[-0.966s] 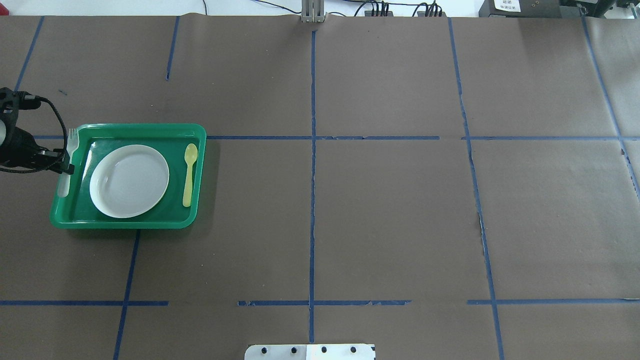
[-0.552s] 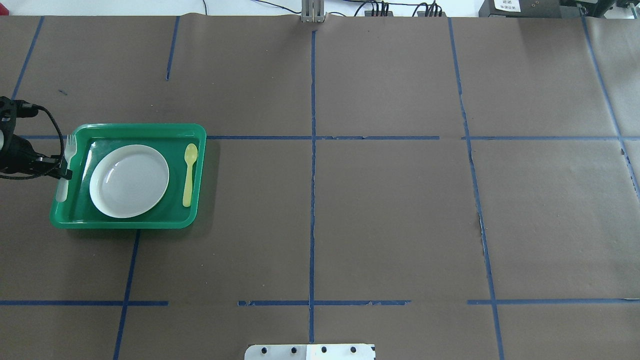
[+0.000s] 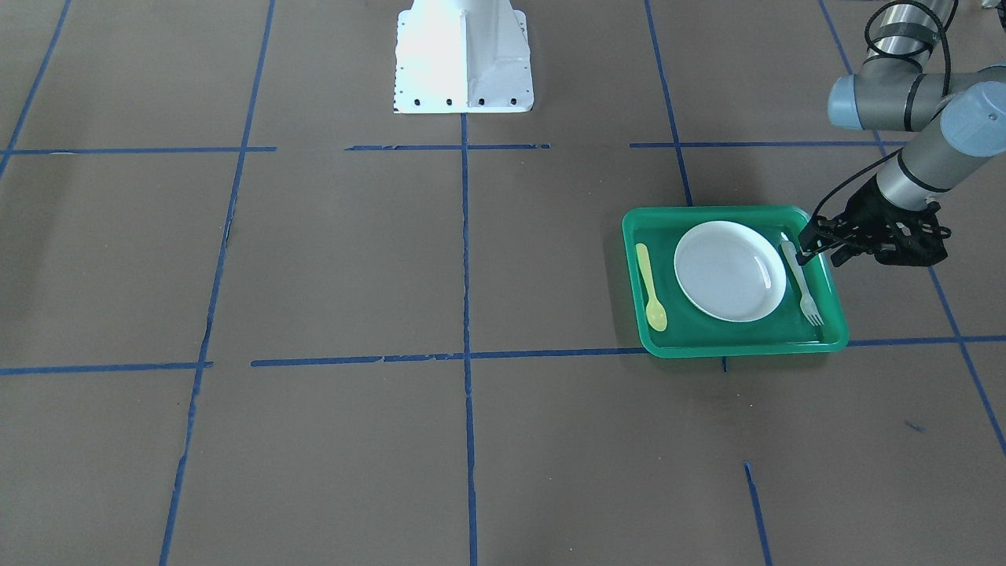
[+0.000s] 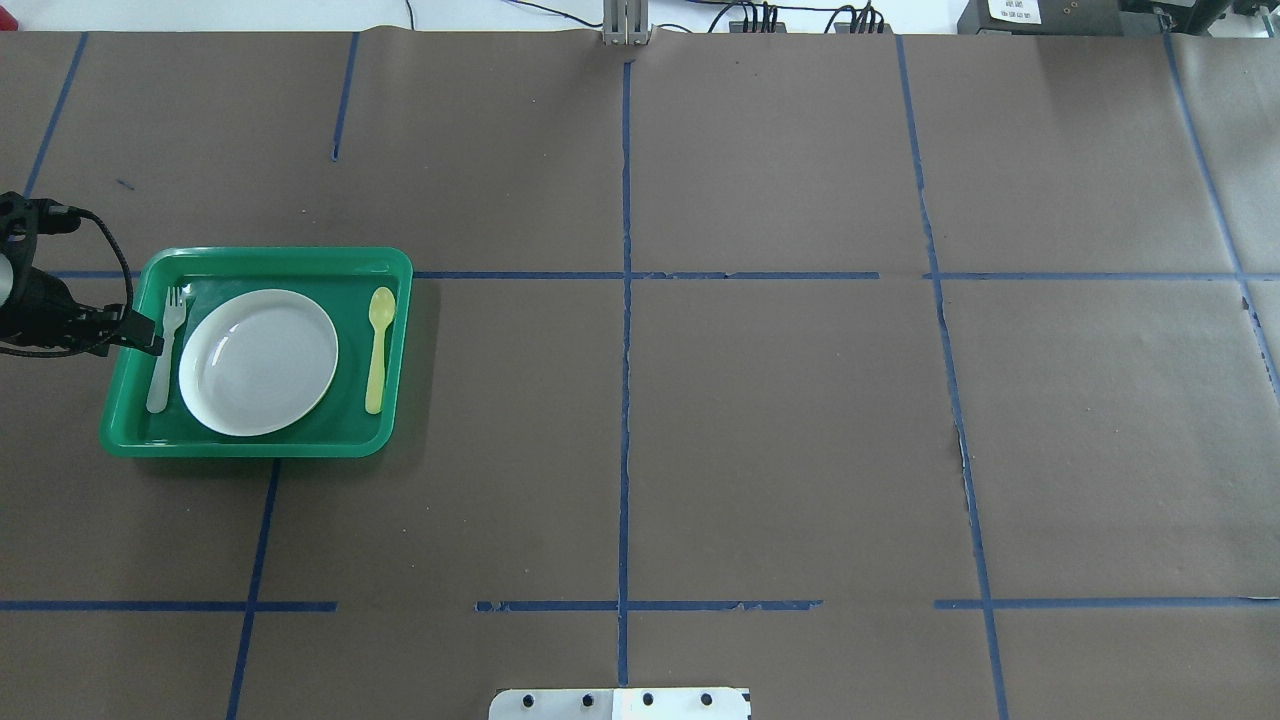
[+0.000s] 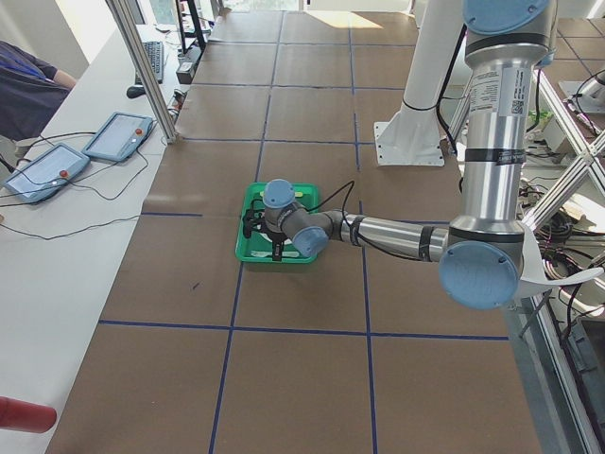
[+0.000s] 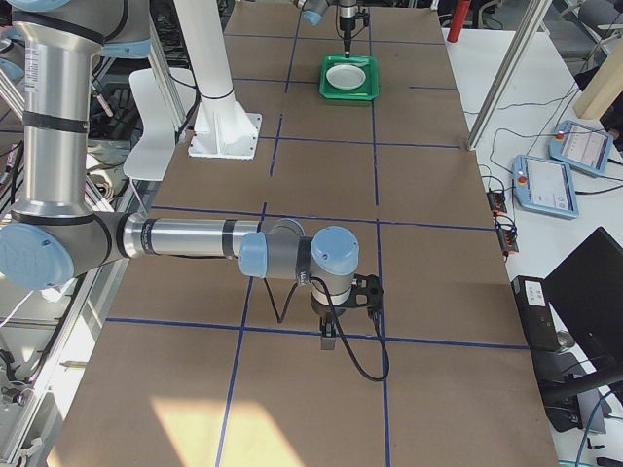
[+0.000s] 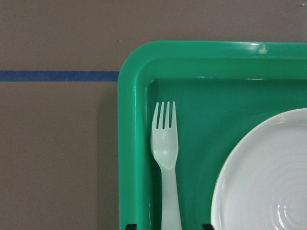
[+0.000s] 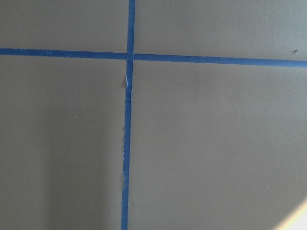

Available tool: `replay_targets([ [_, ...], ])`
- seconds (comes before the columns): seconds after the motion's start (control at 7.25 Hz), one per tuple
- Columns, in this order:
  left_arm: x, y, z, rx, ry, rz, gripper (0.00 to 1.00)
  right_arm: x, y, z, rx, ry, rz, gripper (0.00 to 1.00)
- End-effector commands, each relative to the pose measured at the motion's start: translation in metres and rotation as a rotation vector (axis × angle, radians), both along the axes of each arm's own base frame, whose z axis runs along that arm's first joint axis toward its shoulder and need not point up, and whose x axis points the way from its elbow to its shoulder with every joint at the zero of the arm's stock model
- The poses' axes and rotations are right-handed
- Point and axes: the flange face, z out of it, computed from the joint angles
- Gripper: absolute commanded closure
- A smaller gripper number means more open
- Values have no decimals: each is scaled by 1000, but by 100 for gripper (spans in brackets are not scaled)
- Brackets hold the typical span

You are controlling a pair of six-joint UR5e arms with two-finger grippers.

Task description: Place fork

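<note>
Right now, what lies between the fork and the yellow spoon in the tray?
The white plate lies between the fork and the yellow spoon, all inside the green tray. The overhead view shows it clearest.

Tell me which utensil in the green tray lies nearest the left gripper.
The whitish plastic fork, lying right at the left gripper; the yellow spoon lies beyond the white plate, at the opposite side of the green tray.

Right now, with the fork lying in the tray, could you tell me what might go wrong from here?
1. The left gripper is open astride the fork; a sideways retreat could drag it, so lifting straight up seems safer.
2. The fork lies close between the tray wall and the plate; a nudge might ride it onto either.
</note>
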Motion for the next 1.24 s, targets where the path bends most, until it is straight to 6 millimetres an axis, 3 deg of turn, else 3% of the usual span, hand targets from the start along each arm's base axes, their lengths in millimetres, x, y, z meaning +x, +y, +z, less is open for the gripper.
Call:
replay_targets([
  [0.0,-6,3,-1,-1,-3,2,0,0,0,0,0,0,0,0],
  [0.14,-10,5,3,10,19,56,0,0,0,0,0,0,0,0],
  [0.28,-45,-2,14,46,-7,70,0,0,0,0,0,0,0,0],
  [0.55,-131,-16,37,122,-113,130,0,0,0,0,0,0,0,0],
  [0.83,-222,-23,47,142,-189,168,0,0,0,0,0,0,0,0],
  [1.1,-310,0,60,85,-202,63,0,0,0,-1,2,0,0,0],
])
